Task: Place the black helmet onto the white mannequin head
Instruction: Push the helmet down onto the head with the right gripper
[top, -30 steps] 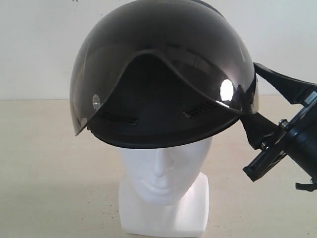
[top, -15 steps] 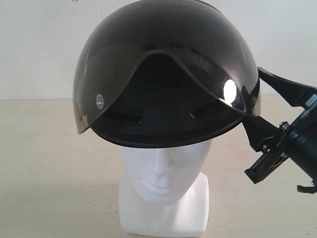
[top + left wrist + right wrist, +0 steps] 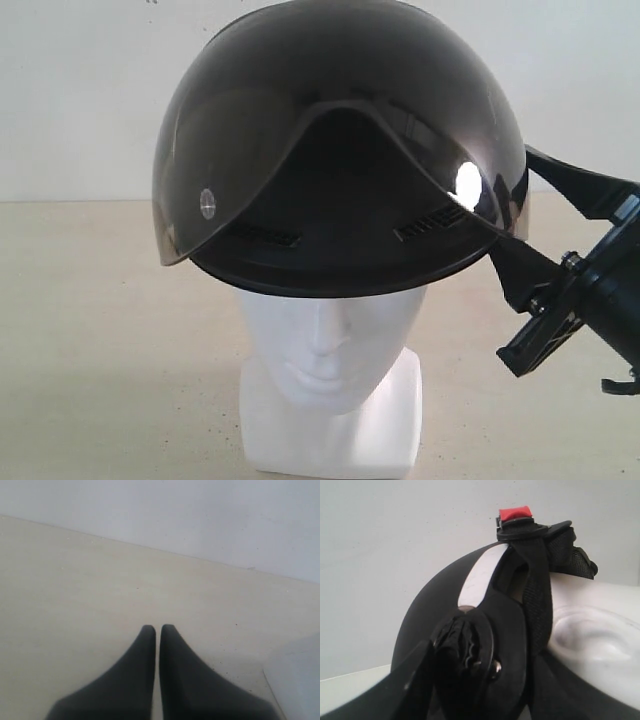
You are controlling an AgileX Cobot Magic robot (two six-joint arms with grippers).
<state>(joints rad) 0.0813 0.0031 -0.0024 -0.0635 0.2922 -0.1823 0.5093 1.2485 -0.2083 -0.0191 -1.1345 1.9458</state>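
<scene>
The black helmet (image 3: pixel 340 140) atop white mannequin head (image 3: pixel 330 350), rim clamped in right end effector (image 3: pixel 522 212); left end effector (image 3: pixel 158 628) together.

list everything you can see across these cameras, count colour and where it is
white mannequin head: one, white, centre of the table
black helmet: one, matte black, over the top of the head
visor: one, smoky tinted, across the helmet's front, above the face
chin strap: one, black with a red buckle, beside the head's ear
table: one, beige, under everything
wall: one, white, behind
left gripper: one, black, shut, empty, over bare table
right gripper: one, black, apparently clamped on the helmet's side
</scene>
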